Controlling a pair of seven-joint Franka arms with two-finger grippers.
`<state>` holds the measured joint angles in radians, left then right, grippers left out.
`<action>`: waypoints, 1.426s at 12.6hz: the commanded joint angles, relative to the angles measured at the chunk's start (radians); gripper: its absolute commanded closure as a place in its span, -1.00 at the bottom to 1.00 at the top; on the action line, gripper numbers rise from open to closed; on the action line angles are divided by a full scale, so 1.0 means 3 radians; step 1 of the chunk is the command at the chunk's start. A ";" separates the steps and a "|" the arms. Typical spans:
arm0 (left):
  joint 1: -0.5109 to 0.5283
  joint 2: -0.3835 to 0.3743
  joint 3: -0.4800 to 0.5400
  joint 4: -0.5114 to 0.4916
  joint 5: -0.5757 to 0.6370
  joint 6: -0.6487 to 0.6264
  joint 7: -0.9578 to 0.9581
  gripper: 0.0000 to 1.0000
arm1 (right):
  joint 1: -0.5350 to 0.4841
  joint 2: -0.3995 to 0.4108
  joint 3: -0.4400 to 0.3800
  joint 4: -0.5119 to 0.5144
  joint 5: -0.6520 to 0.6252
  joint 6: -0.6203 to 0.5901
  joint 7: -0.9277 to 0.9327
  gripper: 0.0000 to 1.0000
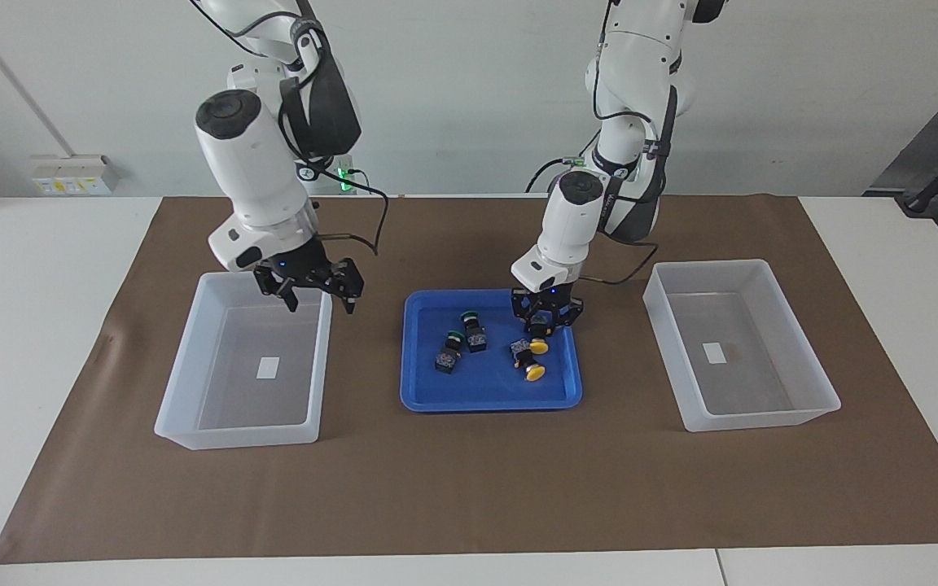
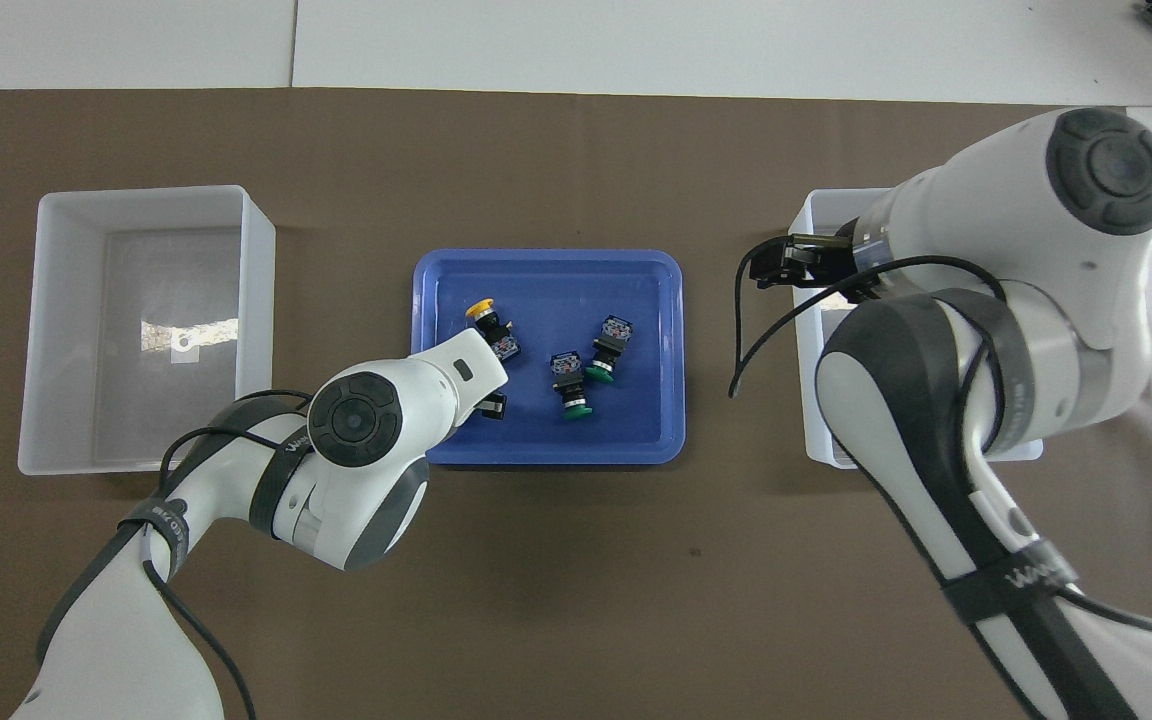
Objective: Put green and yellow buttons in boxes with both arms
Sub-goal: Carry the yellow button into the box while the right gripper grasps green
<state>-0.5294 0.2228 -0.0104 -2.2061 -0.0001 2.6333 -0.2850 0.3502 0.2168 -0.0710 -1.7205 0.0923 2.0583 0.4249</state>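
Note:
Two green buttons [image 1: 474,330] [image 1: 449,352] lie in the blue tray [image 1: 485,399]; they also show in the overhead view [image 2: 604,352] [image 2: 569,380]. One yellow button [image 1: 528,362] [image 2: 492,325] lies beside them toward the left arm's end. My left gripper [image 1: 546,324] is down in the tray at the second yellow button [image 1: 540,346], whose cap shows just under it; the wrist hides it in the overhead view. My right gripper [image 1: 318,299] [image 2: 786,265] is open and empty over the box [image 1: 192,391] [image 2: 804,300] at the right arm's end.
The second box [image 1: 819,391] [image 2: 56,330] stands at the left arm's end of the brown mat [image 1: 469,488], with only its white label inside. The tray sits midway between the boxes. Black cables hang from both wrists.

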 commanded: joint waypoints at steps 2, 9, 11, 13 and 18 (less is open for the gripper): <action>0.0133 -0.0358 0.0060 0.0077 0.0011 -0.0360 -0.0047 1.00 | 0.0371 0.0325 0.0001 0.0054 0.0050 0.0399 0.0612 -1.00; 0.1017 -0.0768 0.0065 0.0430 0.0036 -0.0970 0.0310 1.00 | 0.0719 0.0827 -0.0004 0.0049 -0.0006 0.0885 0.1130 -1.00; 0.1161 -0.0784 0.0065 0.0425 0.0036 -0.0914 0.0423 1.00 | 0.0725 0.0867 -0.0004 0.0044 -0.0011 0.0906 0.1135 -1.00; 0.1456 -0.0779 0.0065 0.0395 0.0036 -0.0863 0.0702 1.00 | 0.0730 0.0929 -0.0004 0.0029 -0.0011 0.0972 0.1130 -1.00; 0.1841 -0.0610 0.0065 0.0272 0.0016 -0.0638 0.1399 1.00 | 0.0771 0.0929 -0.0004 -0.0084 -0.0139 0.1018 0.1089 -0.74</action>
<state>-0.0029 0.0301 0.0208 -2.1075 0.0005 2.3990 0.0911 0.5865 0.4979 -0.0718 -1.7316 0.0730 2.3325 0.7511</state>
